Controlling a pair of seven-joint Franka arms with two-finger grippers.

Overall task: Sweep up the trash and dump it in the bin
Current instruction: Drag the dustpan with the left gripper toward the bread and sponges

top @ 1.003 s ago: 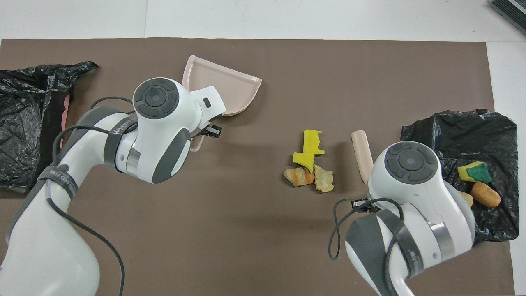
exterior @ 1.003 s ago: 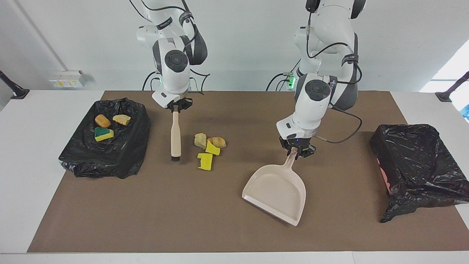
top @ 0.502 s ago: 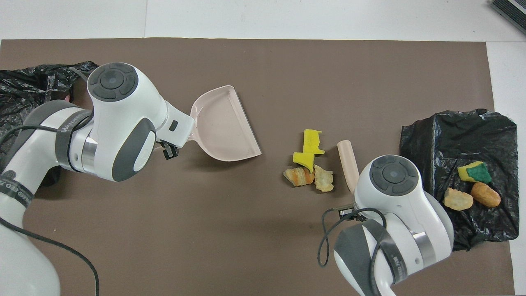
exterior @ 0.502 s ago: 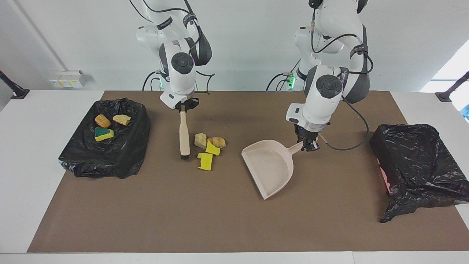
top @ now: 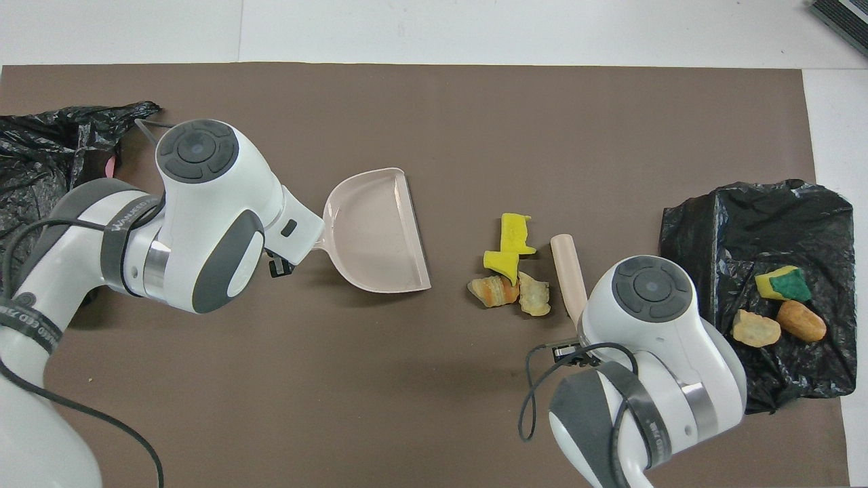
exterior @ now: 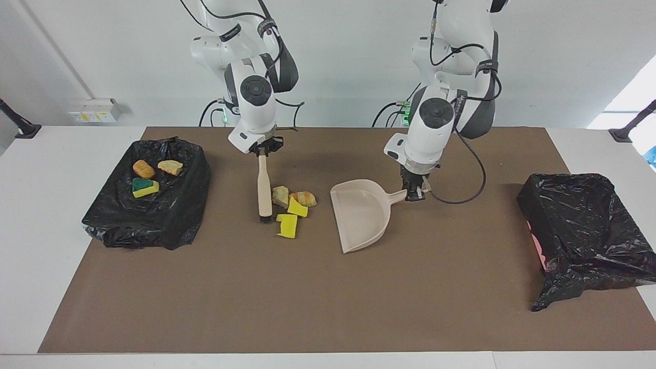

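Brown mat (exterior: 307, 297) – wall socket (exterior: 95, 110).

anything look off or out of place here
Yes: the black bin liner at the left arm's end sags off its pink bin and trails onto the mat. Four trash scraps lie between brush and dustpan.

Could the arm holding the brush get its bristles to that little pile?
Probably yes. The right pincer holds the brush roughly level right beside the pile, with nothing between them.
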